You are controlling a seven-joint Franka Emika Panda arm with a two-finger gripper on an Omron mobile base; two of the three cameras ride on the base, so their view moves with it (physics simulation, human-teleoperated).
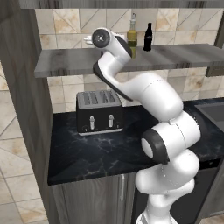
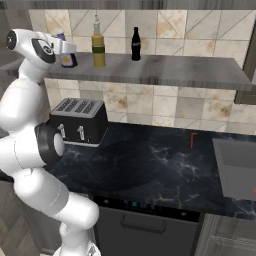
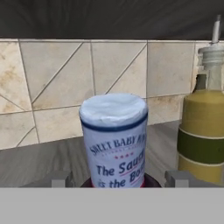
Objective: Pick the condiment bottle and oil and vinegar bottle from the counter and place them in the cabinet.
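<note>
Fingers [image 3: 61, 179] stand at each side of the condiment bottle [image 3: 114, 140], but whether they press it or are a little apart from it I cannot tell. The gripper [image 2: 67, 54] is at the left part of the cabinet [image 2: 165, 72] shelf, and the bottle seems to stand on the board, so I judge it is being set down there. Just beside it stands the oil and vinegar bottle [image 2: 98, 45], already upright on the shelf, with a slim black bottle [image 2: 135, 45] further along. Behind is a beige tiled wall [image 3: 52, 87]. Below, a toaster [image 1: 99, 111] sits on the dark marble counter [image 1: 96, 153].
</note>
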